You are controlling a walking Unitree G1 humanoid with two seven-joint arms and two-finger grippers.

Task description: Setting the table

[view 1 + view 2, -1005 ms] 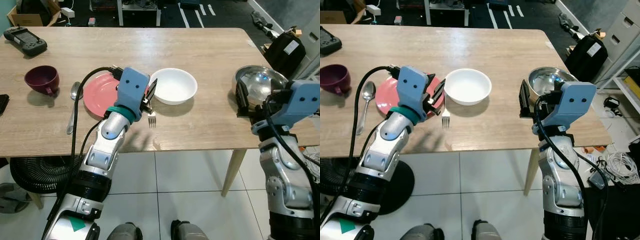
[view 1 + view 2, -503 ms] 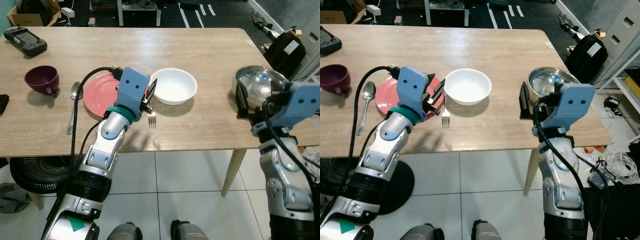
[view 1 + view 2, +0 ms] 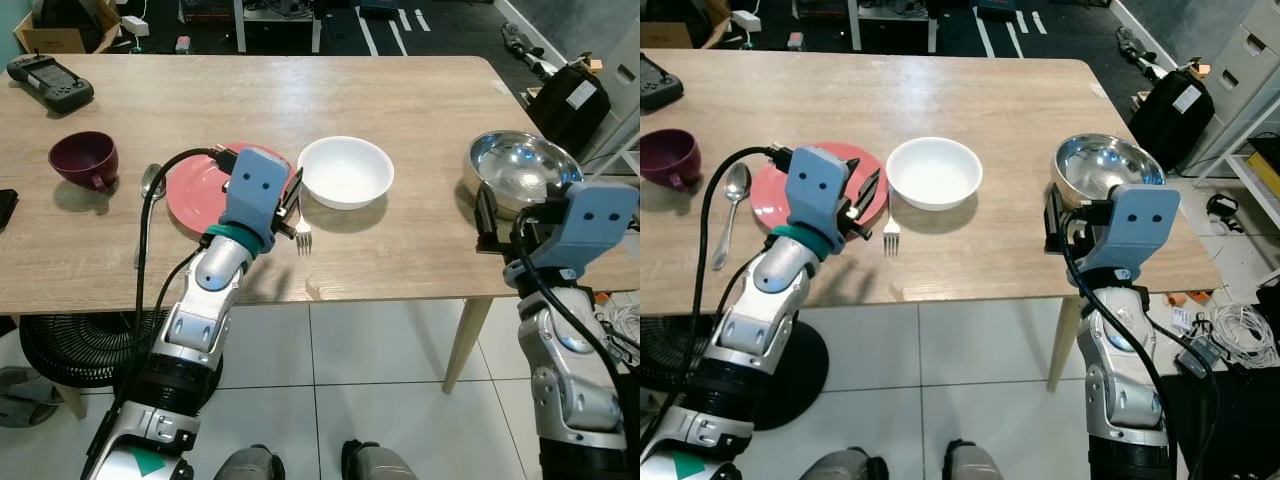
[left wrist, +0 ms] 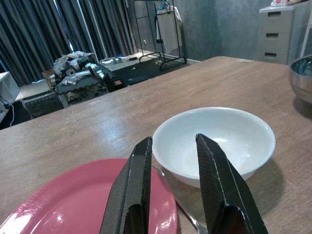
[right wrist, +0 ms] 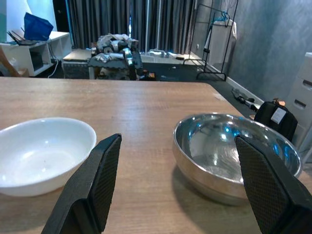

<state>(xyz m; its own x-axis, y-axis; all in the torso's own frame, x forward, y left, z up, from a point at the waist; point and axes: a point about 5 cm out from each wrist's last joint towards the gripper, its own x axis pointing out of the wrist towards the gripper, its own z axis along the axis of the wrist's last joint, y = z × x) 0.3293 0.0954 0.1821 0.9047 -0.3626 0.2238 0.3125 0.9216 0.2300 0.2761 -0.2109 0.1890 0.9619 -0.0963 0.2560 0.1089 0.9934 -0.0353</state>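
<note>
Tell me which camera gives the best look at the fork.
The right eye view: the whole fork lies in the open between the pink plate and white bowl. In the left eye view the left hand covers its handle; the left wrist view catches just a sliver.

My left gripper [image 3: 868, 190] hangs low over the near edge of the pink plate [image 3: 775, 190], its fingers pointing toward the white bowl [image 3: 934, 172] just beyond them. A fork [image 3: 891, 233] lies on the wooden table [image 3: 970, 100] just beside those fingers, toward the bowl. My right gripper [image 3: 1053, 222] sits beside the steel bowl [image 3: 1105, 167], at the table's near edge.
</note>
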